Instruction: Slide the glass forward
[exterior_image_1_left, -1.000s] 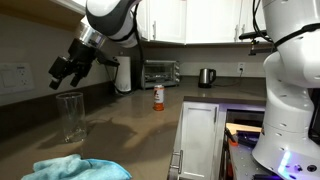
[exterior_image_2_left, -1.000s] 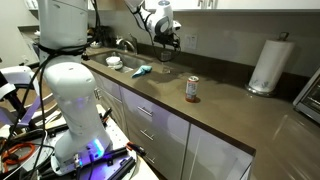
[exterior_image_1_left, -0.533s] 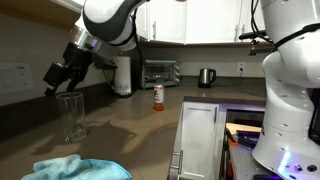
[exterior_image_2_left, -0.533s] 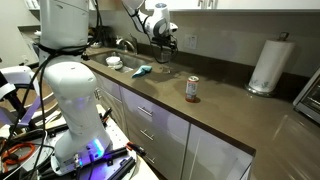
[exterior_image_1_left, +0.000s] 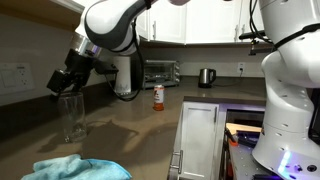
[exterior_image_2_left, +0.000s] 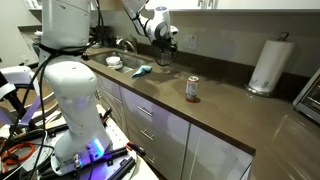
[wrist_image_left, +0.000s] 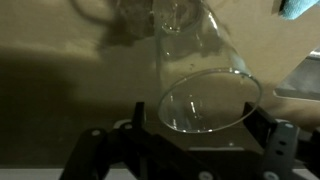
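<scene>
Glass (wrist_image_left: 197, 62) | upright, rim just below and between fingers (wrist_image_left: 137, 117) | fingers apart, holding nothing

A tall, clear, colourless cylindrical drinking glass (exterior_image_1_left: 70, 117) with a thick base stands upright and empty on a dark countertop (exterior_image_1_left: 130, 135), at eight o'clock in an exterior view.

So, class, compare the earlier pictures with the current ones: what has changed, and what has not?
The gripper has come a little lower, down to the rim of the glass. It is open and has taken hold of nothing. The glass, the orange-labelled can and the blue cloth have stayed where they were.
</scene>
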